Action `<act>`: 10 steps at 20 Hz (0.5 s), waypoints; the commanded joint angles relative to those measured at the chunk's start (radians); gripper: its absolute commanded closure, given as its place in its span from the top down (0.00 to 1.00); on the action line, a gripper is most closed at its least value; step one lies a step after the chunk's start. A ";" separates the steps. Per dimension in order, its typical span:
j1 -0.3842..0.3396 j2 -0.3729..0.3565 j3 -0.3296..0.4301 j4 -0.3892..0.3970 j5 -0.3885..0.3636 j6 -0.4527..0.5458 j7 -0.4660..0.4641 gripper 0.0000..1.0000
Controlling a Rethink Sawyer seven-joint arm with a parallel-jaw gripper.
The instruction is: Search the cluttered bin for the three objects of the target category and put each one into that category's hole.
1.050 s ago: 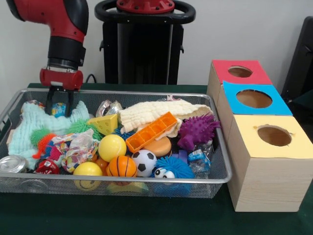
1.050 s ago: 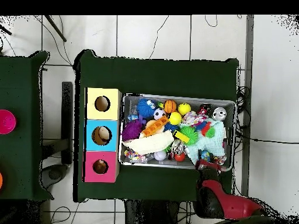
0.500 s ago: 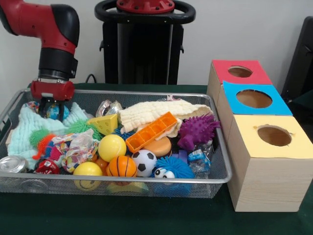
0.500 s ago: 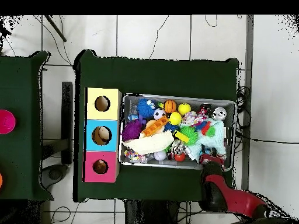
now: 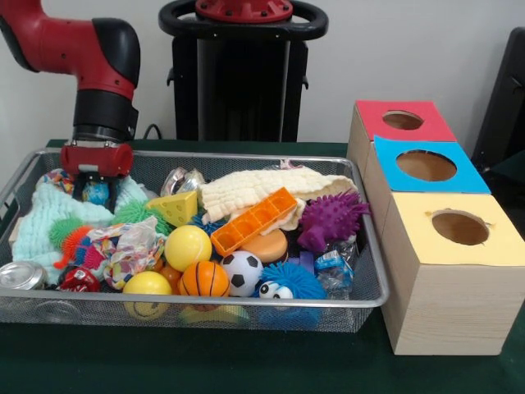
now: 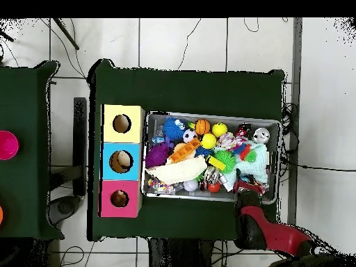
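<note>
From the front, you see the pincer (image 5: 96,190) lowered into the wire bin (image 5: 246,304) at the bin's ten o'clock corner, its tips around a small blue patterned ball (image 5: 96,194) on the pale green cloth (image 5: 37,222); you cannot tell whether it is clamped on the ball or merely straddling it. Close by at four o'clock lie a green spiky ball (image 5: 135,213) and a cheese wedge (image 5: 174,208). A cream cloth (image 5: 262,187) and orange tray (image 5: 254,220) crowd the middle, with a purple spiky ball (image 5: 331,220) near the right end. At three o'clock from the bin stand three boxes with holes: red (image 5: 403,121), blue (image 5: 426,166), yellow (image 5: 459,227).

From overhead, the arm (image 6: 268,233) enters at five o'clock and covers the bin's (image 6: 212,115) lower right corner, partly hiding the pincer. The boxes (image 6: 122,160) sit at the bin's nine o'clock on the green worktop (image 6: 188,90). The orange basketball (image 6: 202,126) and yellow ball (image 6: 220,129) lie along the top edge.
</note>
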 commanded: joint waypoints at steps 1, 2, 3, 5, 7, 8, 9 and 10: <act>-0.040 0.137 0.133 -0.095 -0.081 0.044 0.214 1.00; -0.062 0.147 0.162 -0.103 -0.121 0.038 0.245 1.00; -0.074 0.162 0.179 -0.115 -0.148 0.021 0.265 1.00; -0.097 0.190 0.212 -0.136 -0.193 0.000 0.300 1.00; -0.119 0.215 0.244 -0.157 -0.240 -0.002 0.336 1.00; -0.125 0.224 0.252 -0.163 -0.252 -0.002 0.344 1.00; -0.135 0.230 0.267 -0.169 -0.279 0.011 0.365 1.00; -0.134 0.235 0.262 -0.166 -0.255 0.003 0.354 1.00</act>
